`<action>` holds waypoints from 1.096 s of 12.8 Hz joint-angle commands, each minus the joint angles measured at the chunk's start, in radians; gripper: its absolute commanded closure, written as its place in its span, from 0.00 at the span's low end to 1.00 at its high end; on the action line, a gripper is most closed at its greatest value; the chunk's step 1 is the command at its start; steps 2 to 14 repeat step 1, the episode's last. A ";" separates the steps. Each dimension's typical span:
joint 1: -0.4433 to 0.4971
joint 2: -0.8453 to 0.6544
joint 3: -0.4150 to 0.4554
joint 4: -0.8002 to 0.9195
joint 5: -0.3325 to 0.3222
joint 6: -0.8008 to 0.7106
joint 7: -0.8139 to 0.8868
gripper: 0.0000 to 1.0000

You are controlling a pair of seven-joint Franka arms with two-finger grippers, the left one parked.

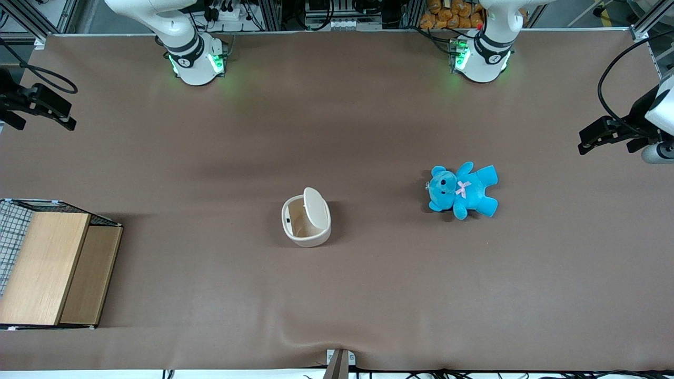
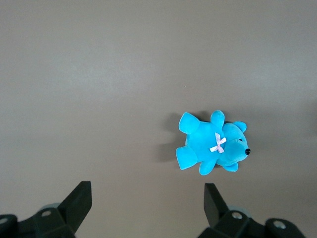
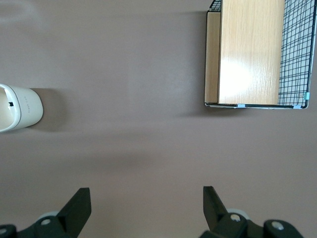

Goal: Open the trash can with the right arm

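Observation:
The trash can point(image 1: 306, 218) is a small cream-white bin standing mid-table. Its flat lid point(image 1: 316, 206) stands raised on its hinge, and the beige inside shows. Part of the trash can also shows in the right wrist view point(image 3: 20, 106). The right arm's black gripper point(image 1: 46, 121) hangs at the working arm's end of the table, well apart from the can and farther from the front camera than the wooden box. In the right wrist view the gripper point(image 3: 147, 198) is open, with only bare brown table between its fingers.
A wooden box with wire mesh point(image 1: 52, 263) sits at the working arm's end, near the table's front edge; it also shows in the right wrist view point(image 3: 250, 52). A blue teddy bear point(image 1: 462, 190) lies toward the parked arm's end and shows in the left wrist view point(image 2: 213, 148).

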 commanded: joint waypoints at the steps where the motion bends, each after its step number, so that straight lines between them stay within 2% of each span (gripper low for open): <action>1: -0.012 -0.045 0.008 -0.036 0.014 0.002 -0.016 0.00; 14: -0.012 -0.045 0.008 -0.036 0.014 0.002 -0.016 0.00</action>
